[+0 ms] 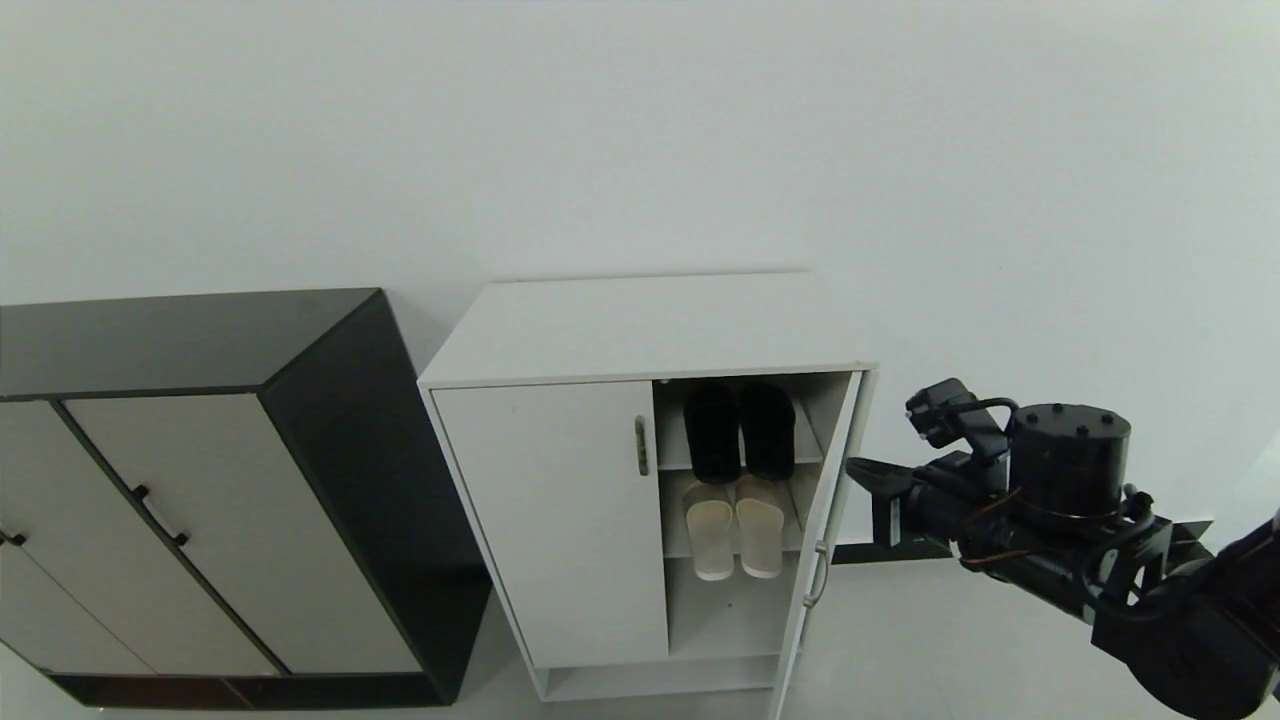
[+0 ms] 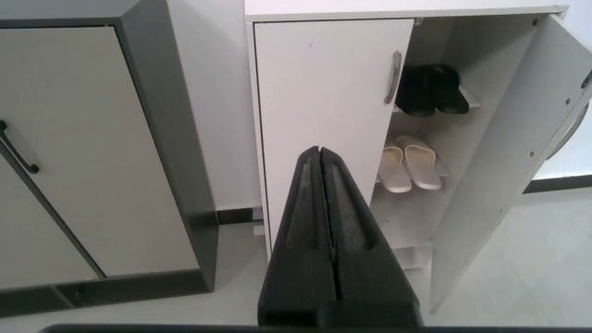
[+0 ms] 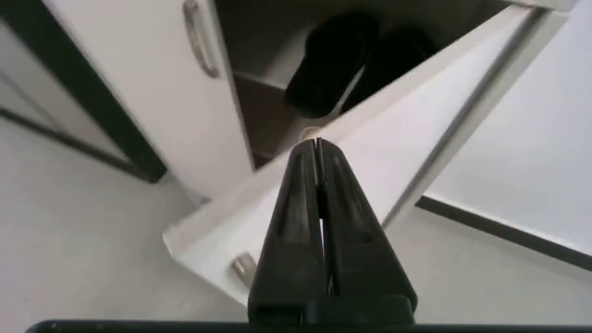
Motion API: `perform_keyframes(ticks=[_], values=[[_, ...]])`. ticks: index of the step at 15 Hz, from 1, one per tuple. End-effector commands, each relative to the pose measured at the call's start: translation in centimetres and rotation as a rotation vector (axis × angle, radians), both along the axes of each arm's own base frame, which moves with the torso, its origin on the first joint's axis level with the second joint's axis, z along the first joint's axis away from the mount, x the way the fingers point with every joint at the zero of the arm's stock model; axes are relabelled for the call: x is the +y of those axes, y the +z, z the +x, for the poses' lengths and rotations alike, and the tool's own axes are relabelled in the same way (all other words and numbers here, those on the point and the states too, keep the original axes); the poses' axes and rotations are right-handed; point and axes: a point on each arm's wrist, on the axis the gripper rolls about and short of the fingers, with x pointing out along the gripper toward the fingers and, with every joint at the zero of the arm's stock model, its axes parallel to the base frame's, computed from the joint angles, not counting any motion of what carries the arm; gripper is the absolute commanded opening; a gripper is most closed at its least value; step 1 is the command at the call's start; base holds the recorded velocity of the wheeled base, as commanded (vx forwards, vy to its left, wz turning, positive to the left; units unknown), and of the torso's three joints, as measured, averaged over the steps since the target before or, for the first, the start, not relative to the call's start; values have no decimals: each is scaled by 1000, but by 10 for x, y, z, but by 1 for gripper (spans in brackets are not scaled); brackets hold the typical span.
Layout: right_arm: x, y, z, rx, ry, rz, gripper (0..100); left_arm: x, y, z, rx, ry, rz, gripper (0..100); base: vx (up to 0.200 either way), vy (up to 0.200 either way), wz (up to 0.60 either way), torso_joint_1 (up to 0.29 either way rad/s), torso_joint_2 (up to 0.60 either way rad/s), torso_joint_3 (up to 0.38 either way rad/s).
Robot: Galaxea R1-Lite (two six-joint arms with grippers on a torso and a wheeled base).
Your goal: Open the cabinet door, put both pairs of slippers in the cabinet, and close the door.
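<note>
Door (image 3: 444,102) partly hides black slippers (image 3: 328,55); left pincer (image 2: 319,151), right pincer (image 3: 314,144) both closed.

Left pincer (image 2: 319,157) and right pincer (image 3: 319,148) both pressed fully closed

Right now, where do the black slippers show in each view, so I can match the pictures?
Head view: black slippers on the cabinet's top shelf, directly above the white slippers.
Left wrist view: black slippers on that shelf, beside the closed door's handle.
Right wrist view: black slippers inside, beyond the open door.
Shared landmark: that handle, also in the right wrist view.
</note>
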Motion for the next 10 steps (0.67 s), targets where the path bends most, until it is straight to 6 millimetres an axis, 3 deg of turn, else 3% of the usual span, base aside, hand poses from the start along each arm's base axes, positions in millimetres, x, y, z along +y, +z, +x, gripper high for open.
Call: perform_keyframes(ticks=[1, 5, 10], values=[[-14, -4, -3, 20, -15, -12, 0, 0, 0, 0, 1, 0, -1, 0, 0, 0, 0, 0, 0, 0], [-10, -21, 4, 68, -11, -37, 0, 0, 0, 0, 1, 0, -1, 0, 0, 0, 0, 0, 0, 0], [15, -30, 10, 75, 47, -40, 0, 0, 0, 0, 1, 0, -1, 0, 0, 0, 0, 0, 0, 0]])
